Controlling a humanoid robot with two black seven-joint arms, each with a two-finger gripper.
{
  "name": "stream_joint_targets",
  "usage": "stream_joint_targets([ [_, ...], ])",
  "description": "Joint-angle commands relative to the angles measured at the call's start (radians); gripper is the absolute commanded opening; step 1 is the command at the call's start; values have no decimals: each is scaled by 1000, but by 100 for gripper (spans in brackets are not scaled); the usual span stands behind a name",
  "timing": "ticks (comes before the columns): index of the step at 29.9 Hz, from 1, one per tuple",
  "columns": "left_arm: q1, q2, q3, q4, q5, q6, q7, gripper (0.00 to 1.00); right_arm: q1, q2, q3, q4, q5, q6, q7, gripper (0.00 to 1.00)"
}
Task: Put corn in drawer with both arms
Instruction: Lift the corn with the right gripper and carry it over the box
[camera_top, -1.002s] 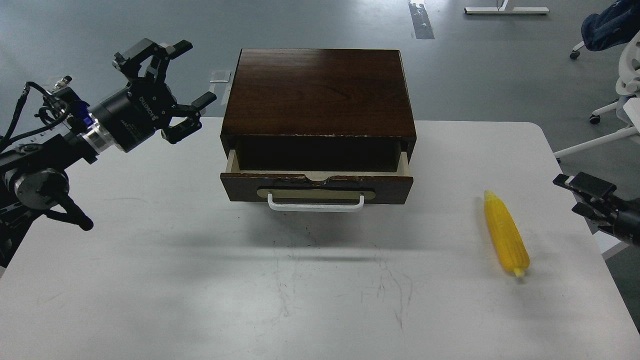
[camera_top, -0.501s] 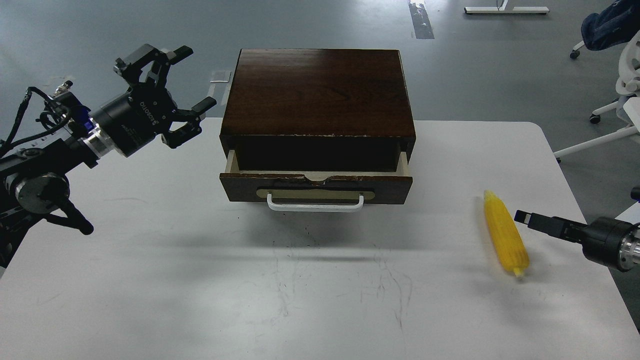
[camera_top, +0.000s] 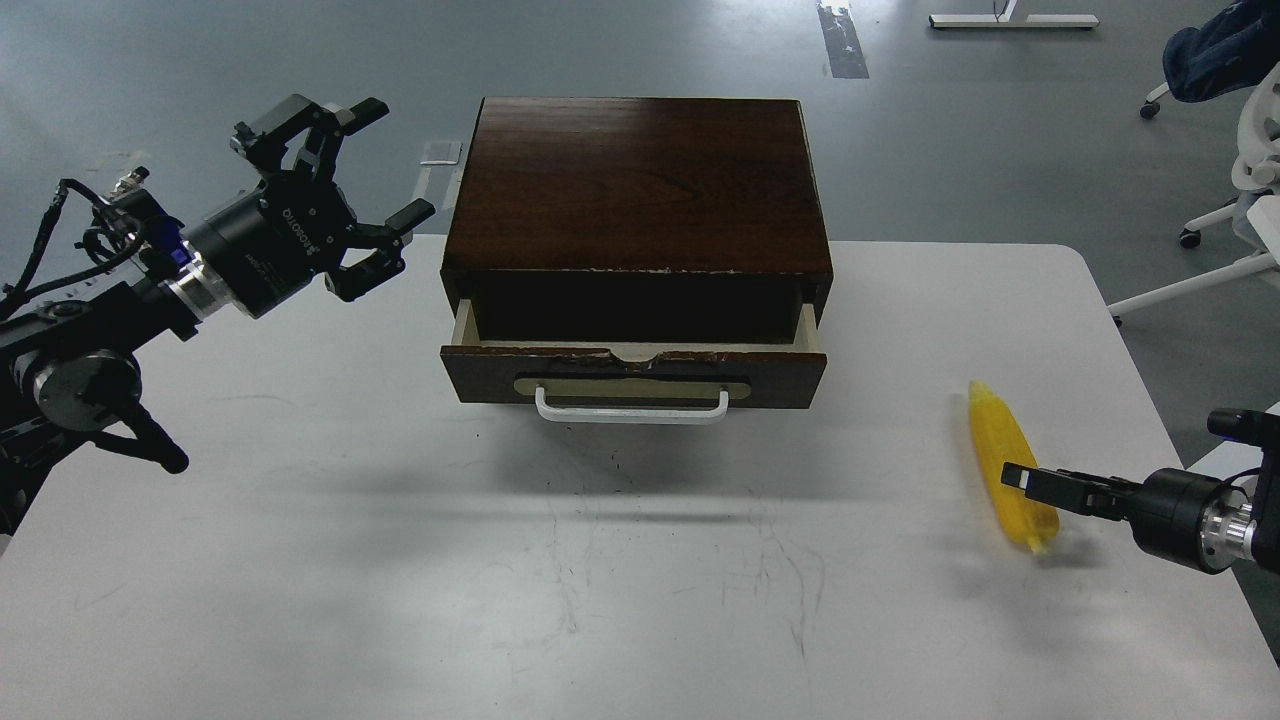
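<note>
On the white surface (camera_top: 400, 560), a dark wooden box (camera_top: 638, 185) stood at centre rear, its drawer (camera_top: 634, 374) pulled partly out, white handle (camera_top: 632, 408) facing forward. The corn (camera_top: 1008, 464) lay flat on the surface well right of the drawer, tapered end pointing away. The right gripper (camera_top: 1022, 477) sat at the corn's near half, seen edge-on; whether its fingers were open could not be told. The left gripper (camera_top: 365, 170) hovered left of the box, fingers spread wide, holding nothing.

A lab or office workspace: bare grey floor (camera_top: 200, 60), white table (camera_top: 400, 560), wheeled office chair (camera_top: 1240, 190).
</note>
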Motion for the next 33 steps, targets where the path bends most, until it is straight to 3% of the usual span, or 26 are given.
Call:
stream_joint_targets([
  [1,-1,-1,-1,0,0,0,0,98,1,0,-10,1,0,0,0,43],
  [3,1,-1,-1,0,0,0,0,98,1,0,-11,1,0,0,0,22],
  [9,-1,-1,-1,0,0,0,0,98,16,-9,-11,10,1,0,0,9],
  [18,-1,2,-17,0,0,0,0,98,240,-130,-16,139,3,18,0,9],
  [23,-1,0,-20,0,0,0,0,98,446,-148,-22,182,1,118,0,9],
  [27,-1,3,-20,0,0,0,0,98,602,-121,-71,183,-2,175,0,9],
  [33,-1,8,-20,0,0,0,0,98,918,37,-309,174,-3,189,0,10],
])
